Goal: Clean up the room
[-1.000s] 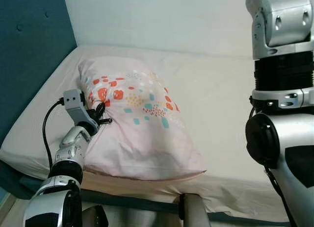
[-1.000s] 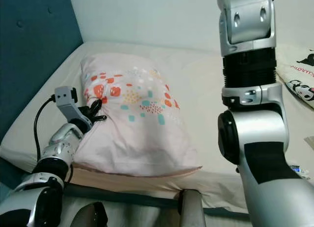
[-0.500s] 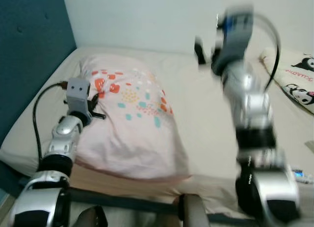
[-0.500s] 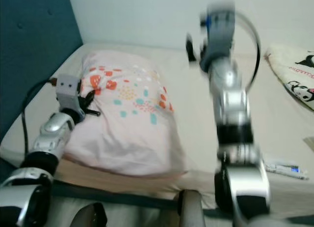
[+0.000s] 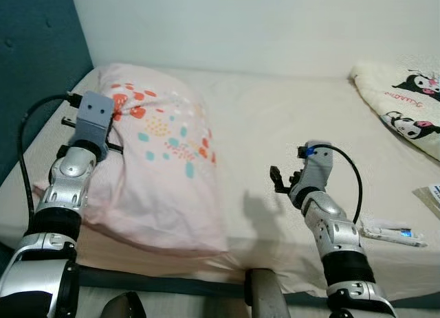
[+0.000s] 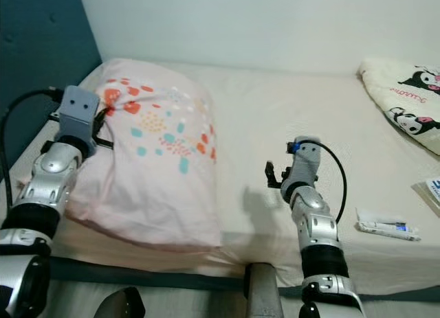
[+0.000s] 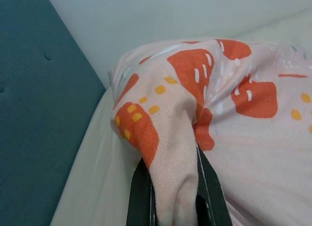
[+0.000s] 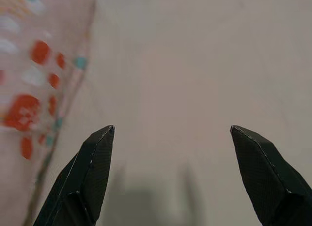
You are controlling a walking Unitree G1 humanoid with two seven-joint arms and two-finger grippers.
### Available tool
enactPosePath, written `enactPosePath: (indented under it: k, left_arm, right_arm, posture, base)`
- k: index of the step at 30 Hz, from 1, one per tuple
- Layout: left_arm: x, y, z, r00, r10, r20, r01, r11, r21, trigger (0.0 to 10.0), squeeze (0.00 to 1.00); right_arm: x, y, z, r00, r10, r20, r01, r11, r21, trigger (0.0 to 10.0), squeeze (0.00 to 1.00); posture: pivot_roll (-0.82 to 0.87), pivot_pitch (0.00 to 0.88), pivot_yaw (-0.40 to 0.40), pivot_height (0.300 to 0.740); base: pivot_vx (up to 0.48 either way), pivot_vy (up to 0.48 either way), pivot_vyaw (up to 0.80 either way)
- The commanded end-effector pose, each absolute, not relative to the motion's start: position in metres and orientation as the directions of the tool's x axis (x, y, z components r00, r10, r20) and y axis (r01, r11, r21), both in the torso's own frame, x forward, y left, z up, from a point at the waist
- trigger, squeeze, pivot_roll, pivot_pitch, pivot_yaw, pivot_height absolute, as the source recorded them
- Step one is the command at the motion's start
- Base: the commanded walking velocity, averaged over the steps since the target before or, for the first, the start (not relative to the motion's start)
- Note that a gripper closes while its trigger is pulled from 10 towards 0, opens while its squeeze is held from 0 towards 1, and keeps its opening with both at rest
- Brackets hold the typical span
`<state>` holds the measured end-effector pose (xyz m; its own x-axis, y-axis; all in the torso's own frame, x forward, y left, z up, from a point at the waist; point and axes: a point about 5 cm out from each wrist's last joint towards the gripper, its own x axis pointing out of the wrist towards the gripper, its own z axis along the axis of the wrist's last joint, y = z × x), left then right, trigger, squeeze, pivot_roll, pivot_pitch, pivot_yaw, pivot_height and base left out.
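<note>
Two silver arms, jointed segments with black bands between. Left arm [image 5: 60,194]: glossy silver shells, black collar near elbow, grey boxy wrist camera housing [image 5: 93,116] with two small dark dots on its face; black cable [image 5: 29,129] loops from housing back along forearm. Right arm [image 5: 335,232]: silver forearm, black ring near base, grey wrist block with small blue spot [image 5: 311,152]; black cable [image 5: 353,177] arcs from the block to forearm. Right gripper [image 8: 171,174]: two long matte black fingers [image 8: 83,182], faceted, tapering to blunt tips. Left gripper [image 7: 176,196]: two thin black fingers.
</note>
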<state>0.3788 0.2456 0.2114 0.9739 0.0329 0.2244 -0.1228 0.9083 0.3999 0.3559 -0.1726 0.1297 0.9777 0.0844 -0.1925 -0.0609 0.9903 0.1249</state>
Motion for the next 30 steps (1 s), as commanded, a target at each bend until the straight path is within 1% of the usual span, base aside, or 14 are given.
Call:
enactPosePath:
  k: [1,2,4,6,7,9,10,12,13,15,18,20,23,30]
  left_arm:
    - [0.378,0.246,0.218,0.96,0.046,0.277,-0.149,0.919,0.365,10.0,0.0]
    - [0.377,0.242,0.209,0.966,0.04,0.254,-0.127,0.933,0.337,10.0,0.0]
    - [0.376,0.24,0.204,0.97,0.037,0.24,-0.115,0.94,0.321,10.0,0.0]
    - [0.373,0.228,0.187,0.98,0.02,0.196,-0.066,0.97,0.234,10.0,0.0]
    - [0.373,0.228,0.187,0.98,0.02,0.196,-0.066,0.97,0.234,10.0,0.0]
    - [0.369,0.217,0.172,0.988,0.019,0.154,-0.039,0.991,0.13,10.0,0.0]
    - [0.369,0.217,0.172,0.988,0.019,0.154,-0.039,0.991,0.13,10.0,0.0]
    - [0.362,0.201,0.155,0.993,-0.01,0.117,-0.002,0.995,0.1,10.0,0.0]
    - [0.362,0.201,0.155,0.993,-0.01,0.117,-0.002,0.995,0.1,10.0,0.0]
    - [0.356,0.188,0.142,0.996,-0.029,0.086,0.023,0.998,0.065,10.0,0.0]
    - [0.355,0.184,0.139,0.996,-0.032,0.079,0.029,0.998,0.05,10.0,0.0]
    - [0.355,0.176,0.137,0.996,-0.049,0.077,0.045,0.998,0.044,10.0,0.0]
    - [0.356,0.162,0.137,0.994,-0.083,0.076,0.077,0.995,0.069,10.0,0.0]
    - [0.353,0.151,0.136,0.991,-0.11,0.074,0.104,0.991,0.086,10.0,0.0]
  right_arm:
    - [0.355,-0.155,0.128,0.972,0.152,-0.179,-0.126,0.981,0.147,10.0,0.0]
    - [0.354,-0.148,0.125,0.968,0.169,-0.184,-0.143,0.979,0.148,10.0,0.0]
    - [0.354,-0.145,0.123,0.967,0.175,-0.186,-0.149,0.978,0.148,10.0,0.0]
    - [0.352,-0.138,0.118,0.963,0.192,-0.191,-0.163,0.974,0.158,10.0,0.0]
    - [0.352,-0.138,0.118,0.963,0.192,-0.191,-0.163,0.974,0.158,10.0,0.0]
    - [0.35,-0.133,0.115,0.96,0.205,-0.19,-0.173,0.97,0.174,10.0,0.0]
    - [0.35,-0.133,0.115,0.96,0.205,-0.19,-0.173,0.97,0.174,10.0,0.0]
    - [0.348,-0.131,0.112,0.959,0.209,-0.192,-0.176,0.969,0.176,10.0,0.0]
    - [0.348,-0.131,0.112,0.959,0.209,-0.192,-0.176,0.969,0.176,10.0,0.0]
    - [0.347,-0.131,0.109,0.957,0.212,-0.196,-0.178,0.968,0.177,10.0,0.0]
    - [0.346,-0.131,0.108,0.957,0.213,-0.197,-0.179,0.968,0.177,10.0,0.0]
    - [0.346,-0.131,0.108,0.956,0.218,-0.198,-0.184,0.967,0.176,10.0,0.0]
    - [0.349,-0.13,0.111,0.955,0.227,-0.19,-0.196,0.966,0.169,10.0,0.0]
    - [0.351,-0.129,0.116,0.96,0.225,-0.168,-0.196,0.965,0.173,10.0,0.0]
  posture:
    - [-0.12,0.0,-0.006,0.38]
    - [-0.12,0.0,-0.004,0.385]
    - [-0.12,0.0,-0.004,0.39]
    - [-0.11,0.0,0.007,0.4]
    - [-0.11,0.0,0.007,0.4]
    - [-0.11,0.0,0.012,0.415]
    - [-0.11,0.0,0.012,0.415]
    - [-0.11,0.0,0.018,0.425]
    - [-0.11,0.0,0.018,0.425]
    - [-0.11,0.0,0.015,0.435]
    - [-0.11,0.0,0.015,0.44]
    - [-0.1,0.0,0.01,0.45]
    - [-0.1,0.0,0.009,0.465]
    - [-0.1,0.0,0.014,0.49]
  base:
    - [0.0,0.0,0.0]
    - [0.0,0.0,0.0]
    - [0.0,0.0,0.0]
    - [0.0,0.0,0.0]
    - [0.0,0.0,0.0]
    - [0.0,0.0,0.0]
    - [0.0,0.0,0.0]
    - [0.0,0.0,0.0]
    - [0.0,0.0,0.0]
    - [0.0,0.0,0.0]
    - [0.0,0.0,0.0]
    - [0.0,0.0,0.0]
    - [0.0,0.0,0.0]
    - [0.0,0.0,0.0]
